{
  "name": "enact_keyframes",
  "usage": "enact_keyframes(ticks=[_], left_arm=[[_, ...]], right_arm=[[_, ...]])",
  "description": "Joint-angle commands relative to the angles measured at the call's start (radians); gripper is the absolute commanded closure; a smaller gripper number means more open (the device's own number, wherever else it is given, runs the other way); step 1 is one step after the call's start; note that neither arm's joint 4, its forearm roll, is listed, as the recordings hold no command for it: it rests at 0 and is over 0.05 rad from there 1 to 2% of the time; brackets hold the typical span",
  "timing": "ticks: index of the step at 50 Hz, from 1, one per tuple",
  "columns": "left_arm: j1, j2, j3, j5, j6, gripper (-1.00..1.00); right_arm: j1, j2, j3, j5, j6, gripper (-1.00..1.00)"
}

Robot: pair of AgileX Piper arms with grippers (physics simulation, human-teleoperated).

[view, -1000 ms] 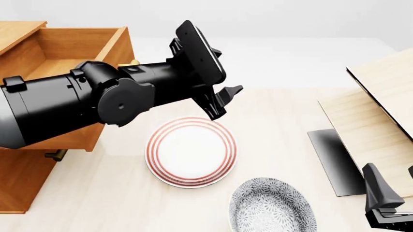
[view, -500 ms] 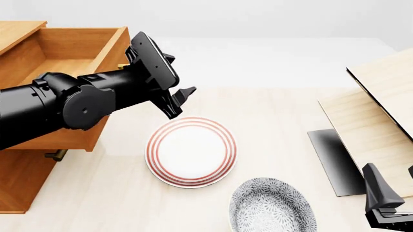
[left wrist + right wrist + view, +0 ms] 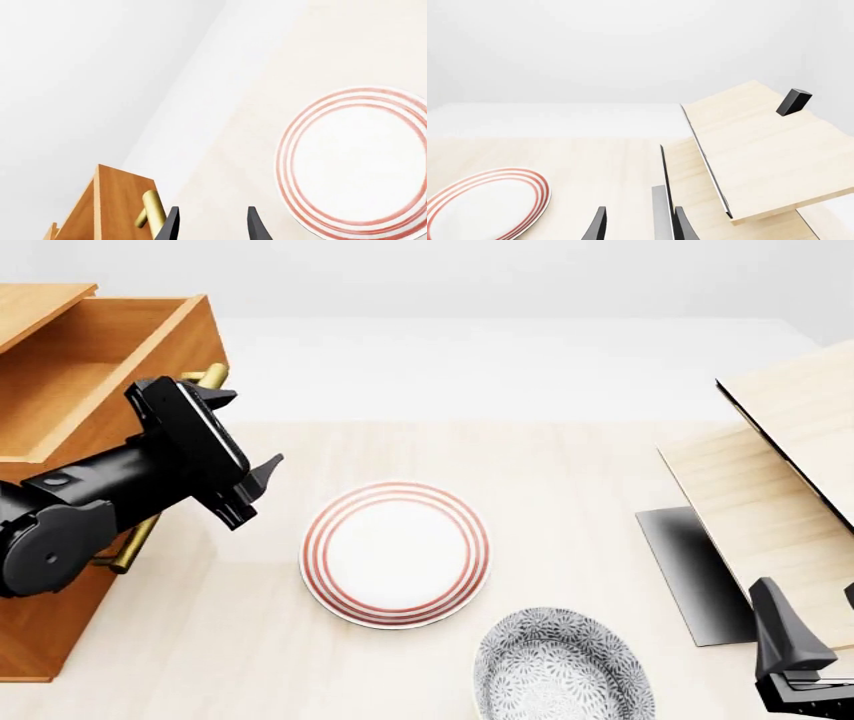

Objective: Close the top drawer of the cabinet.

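My left gripper point(image 3: 238, 472), fingers parted and holding nothing, sits against the front of the orange-brown wooden top drawer point(image 3: 100, 370) beside its brass bar handle point(image 3: 211, 374); the forearm slants in from the table's left edge. The drawer juts open from the orange-brown wooden cabinet point(image 3: 40, 625) at the table's far-left corner. My right gripper point(image 3: 807, 665) hangs open and empty at the near-right corner.

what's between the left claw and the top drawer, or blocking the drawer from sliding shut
Nothing visible. The left claw sits right at the top drawer front beside its brass handle. The drawer's inside looks bare, and the red-ringed plate lies off to the side on the table.
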Motion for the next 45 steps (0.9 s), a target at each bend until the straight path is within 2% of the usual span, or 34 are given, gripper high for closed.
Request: enact_keyframes(ticks=[1,18,45], left_arm=[[0.069,-0.021,0.072,0.008,0.006,-1.0],[0.185,-0.074,0.02,0.065,-0.012,-1.0],[0.307,-0.05,0.023,0.035,0.014,-1.0]], right_arm=[[0.0,-0.002,0.0,0.001,-0.001,-1.0],[0.0,-0.002,0.0,0.002,0.001,-1.0],[0.0,0.002,0.0,-0.001,0.0,-1.0]])
